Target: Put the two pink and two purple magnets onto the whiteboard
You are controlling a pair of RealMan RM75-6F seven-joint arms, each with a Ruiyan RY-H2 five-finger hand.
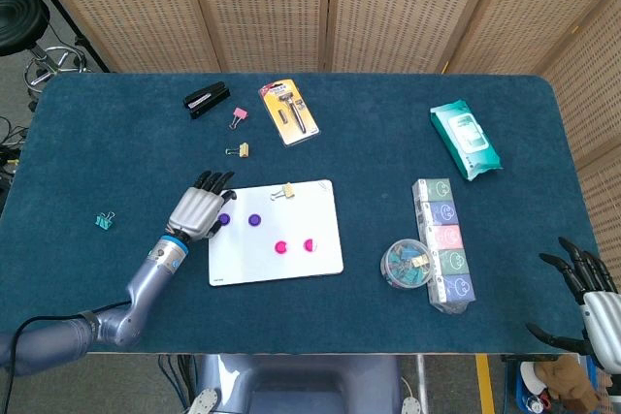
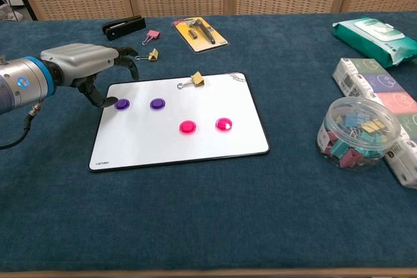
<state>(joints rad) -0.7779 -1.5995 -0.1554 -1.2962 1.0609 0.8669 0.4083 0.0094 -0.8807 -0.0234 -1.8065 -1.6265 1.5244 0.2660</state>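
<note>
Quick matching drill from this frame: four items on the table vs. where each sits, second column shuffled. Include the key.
Things:
1. purple magnets
2. gold binder clip
3. black stapler
4. tub of clips

Places:
A. far left of the table, beyond the whiteboard
B. lying on the whiteboard near its top edge
C. right of the whiteboard, beside the boxed packs
D. on the whiteboard's left half

Pairs: 1-D, 2-B, 3-A, 4-C
</note>
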